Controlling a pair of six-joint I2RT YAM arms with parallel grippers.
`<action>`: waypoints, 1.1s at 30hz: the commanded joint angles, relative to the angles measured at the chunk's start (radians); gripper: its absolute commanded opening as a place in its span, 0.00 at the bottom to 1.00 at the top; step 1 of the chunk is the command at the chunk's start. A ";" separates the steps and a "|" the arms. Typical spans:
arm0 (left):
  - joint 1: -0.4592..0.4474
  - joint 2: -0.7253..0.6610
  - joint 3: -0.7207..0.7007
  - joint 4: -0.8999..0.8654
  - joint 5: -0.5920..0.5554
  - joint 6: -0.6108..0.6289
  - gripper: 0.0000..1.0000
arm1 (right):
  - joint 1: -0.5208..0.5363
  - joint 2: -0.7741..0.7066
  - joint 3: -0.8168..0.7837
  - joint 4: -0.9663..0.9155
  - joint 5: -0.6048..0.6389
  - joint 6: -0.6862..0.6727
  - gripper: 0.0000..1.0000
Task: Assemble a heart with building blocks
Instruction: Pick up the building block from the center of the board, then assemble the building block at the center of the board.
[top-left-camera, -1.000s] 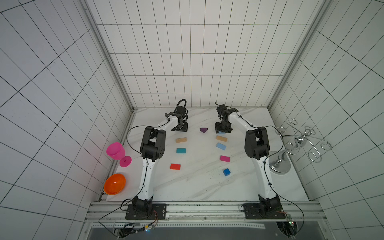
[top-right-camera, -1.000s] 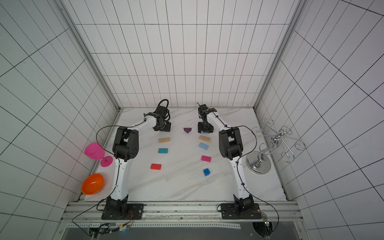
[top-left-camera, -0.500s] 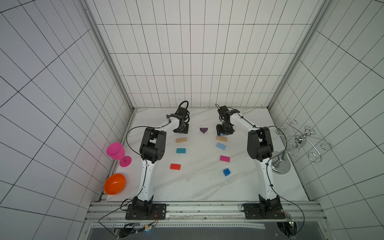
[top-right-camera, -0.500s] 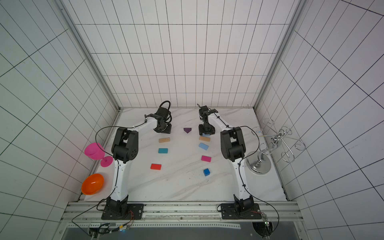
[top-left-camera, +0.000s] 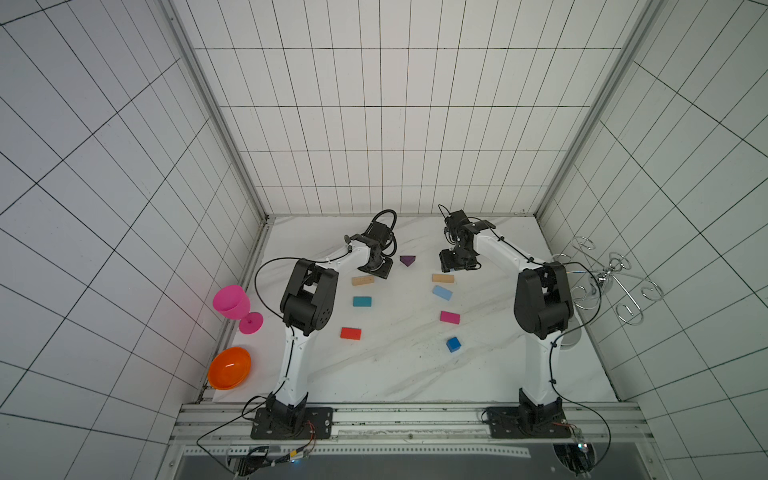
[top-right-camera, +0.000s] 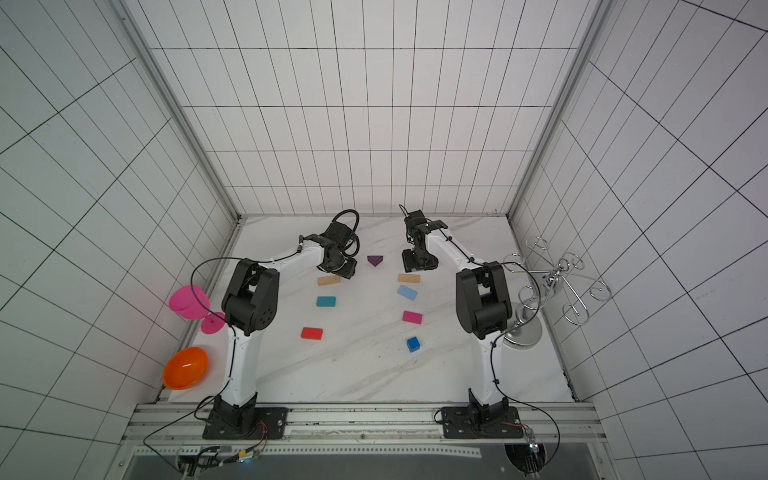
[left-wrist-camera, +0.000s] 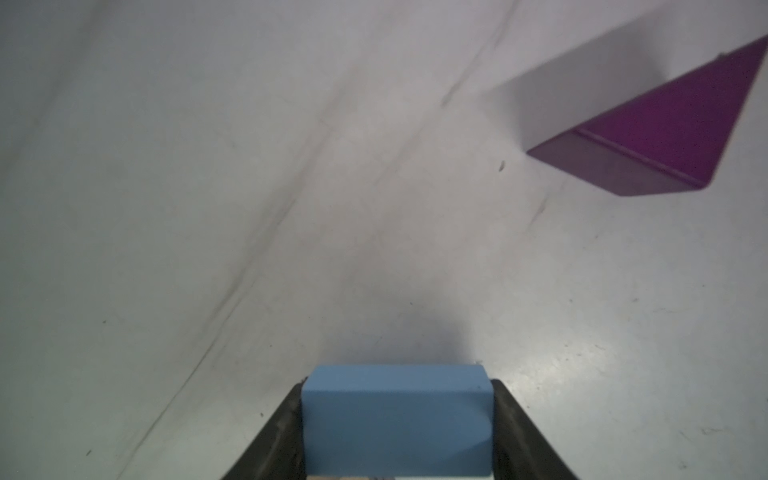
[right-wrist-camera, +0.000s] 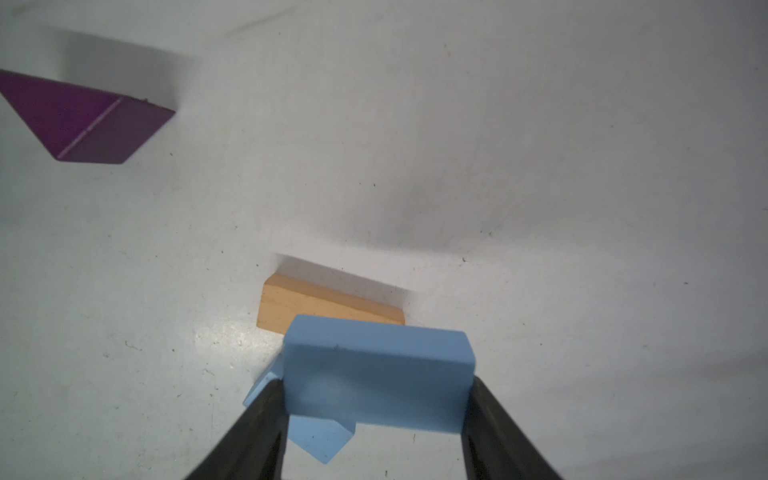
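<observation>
The desk (top-left-camera: 415, 374) is white marble with faint grey veins, and the pieces on it are a purple triangle (top-left-camera: 407, 260), a tan wood block (top-left-camera: 363, 280), a second tan wood block (top-left-camera: 442, 278), a teal block (top-left-camera: 362, 301), a red block (top-left-camera: 350, 333), a magenta block (top-left-camera: 450, 317), a loose light blue block (top-left-camera: 441, 292) and a deeper blue cube (top-left-camera: 454, 344). The black left fingers (left-wrist-camera: 278, 440) hold a left light blue block (left-wrist-camera: 395, 419), and the black right fingers (right-wrist-camera: 490, 428) hold a right light blue block (right-wrist-camera: 378, 382) of the same pale shade. The goblet (top-left-camera: 232, 302) is hot pink, the bowl (top-left-camera: 229, 368) orange, the arms (top-left-camera: 297, 353) white with black joints, and the walls (top-left-camera: 395, 124) white tile ruled with a dark grid.
</observation>
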 joint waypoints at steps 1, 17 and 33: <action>-0.027 0.028 0.052 0.022 0.016 0.071 0.37 | -0.006 -0.038 -0.053 0.023 0.004 -0.015 0.41; -0.071 0.128 0.150 0.017 0.020 0.107 0.35 | -0.005 -0.056 -0.106 0.048 -0.015 0.006 0.41; -0.059 0.185 0.199 0.015 0.055 0.109 0.36 | -0.005 -0.032 -0.105 0.046 -0.022 0.015 0.42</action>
